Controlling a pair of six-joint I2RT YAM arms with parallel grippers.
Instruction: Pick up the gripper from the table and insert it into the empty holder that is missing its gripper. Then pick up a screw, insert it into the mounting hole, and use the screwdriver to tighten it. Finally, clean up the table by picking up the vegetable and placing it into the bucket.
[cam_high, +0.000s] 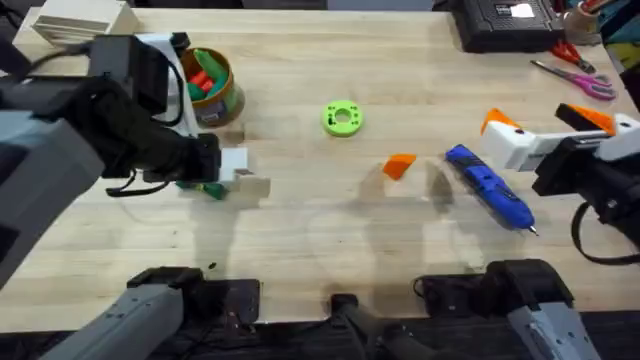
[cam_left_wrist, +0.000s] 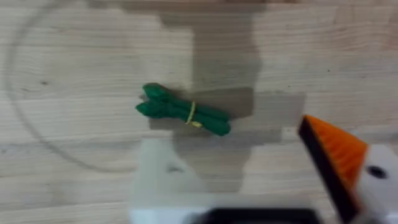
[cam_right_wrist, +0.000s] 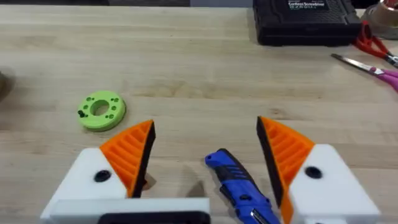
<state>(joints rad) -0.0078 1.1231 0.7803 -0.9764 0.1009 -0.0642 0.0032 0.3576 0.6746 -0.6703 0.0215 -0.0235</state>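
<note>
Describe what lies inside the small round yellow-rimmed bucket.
Inside the small round yellow-rimmed bucket lie red and green toy pieces. The left arm covers its left part, hiding anything there.

Left gripper (cam_high: 235, 172) low over table, right gripper (cam_right_wrist: 205, 149) spread wide

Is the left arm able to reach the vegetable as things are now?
Probably yes. The left gripper hangs open just above the vegetable, which lies alone on bare table, nothing between them.

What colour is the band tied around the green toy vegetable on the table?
Yellow: a thin band around the middle of the vegetable, clearest in the left wrist view.
</note>
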